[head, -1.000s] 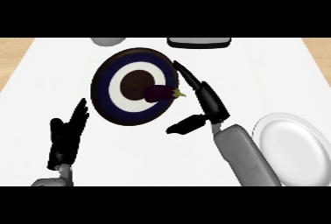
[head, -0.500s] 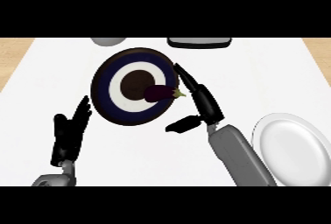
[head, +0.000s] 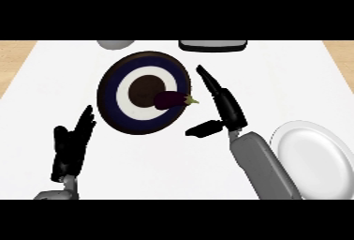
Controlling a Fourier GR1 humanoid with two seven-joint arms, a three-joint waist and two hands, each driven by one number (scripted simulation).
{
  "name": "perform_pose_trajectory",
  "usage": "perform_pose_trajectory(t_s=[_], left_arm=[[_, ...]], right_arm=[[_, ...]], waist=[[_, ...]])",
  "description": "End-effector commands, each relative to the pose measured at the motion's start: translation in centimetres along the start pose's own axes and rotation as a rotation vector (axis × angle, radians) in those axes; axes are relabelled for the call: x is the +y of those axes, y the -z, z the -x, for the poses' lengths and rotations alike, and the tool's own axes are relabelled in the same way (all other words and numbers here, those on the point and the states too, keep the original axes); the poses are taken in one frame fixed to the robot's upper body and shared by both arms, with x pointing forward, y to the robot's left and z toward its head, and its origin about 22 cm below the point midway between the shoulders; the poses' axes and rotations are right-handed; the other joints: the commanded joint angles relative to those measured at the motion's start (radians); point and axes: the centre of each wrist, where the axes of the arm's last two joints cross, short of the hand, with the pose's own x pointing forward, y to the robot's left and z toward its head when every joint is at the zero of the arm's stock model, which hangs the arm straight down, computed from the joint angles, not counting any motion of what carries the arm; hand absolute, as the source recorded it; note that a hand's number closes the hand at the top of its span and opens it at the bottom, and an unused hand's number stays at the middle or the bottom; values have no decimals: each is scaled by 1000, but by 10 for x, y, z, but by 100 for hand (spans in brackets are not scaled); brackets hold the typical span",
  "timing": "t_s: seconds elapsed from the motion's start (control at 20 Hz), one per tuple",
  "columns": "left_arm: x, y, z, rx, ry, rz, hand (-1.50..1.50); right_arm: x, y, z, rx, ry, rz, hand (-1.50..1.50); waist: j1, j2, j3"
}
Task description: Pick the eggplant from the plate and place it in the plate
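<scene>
Since the earlier frames the right hand [head: 223,104] had edged right, farther from the eggplant [head: 170,100], which had not moved from the right side of the dark ringed plate [head: 114,105]. Its fingers were straight, thumb spread low, holding nothing, just right of the eggplant. The left hand [head: 72,144] rested open at lower left. A white plate [head: 311,159] sat at lower right.

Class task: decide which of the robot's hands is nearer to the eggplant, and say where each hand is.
Right. The right hand is open just right of the eggplant on the dark plate. The left hand rests open, lower left, on the near side of the plate.
</scene>
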Motion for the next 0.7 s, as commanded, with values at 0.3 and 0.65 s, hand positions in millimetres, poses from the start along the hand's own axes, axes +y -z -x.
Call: perform_pose_trajectory(t_s=[0.3, 0.65], left_arm=[[-5, 12, 18, 0, 11, -14, 0], [2, -5, -6, 11, -2, -1, 0]], right_arm=[[-17, 0, 32, 35, -48, 39, -150], [-52, -16, 55, 29, -26, 114, -150]], waist=[[2, 2, 0], [3, 1, 0]])
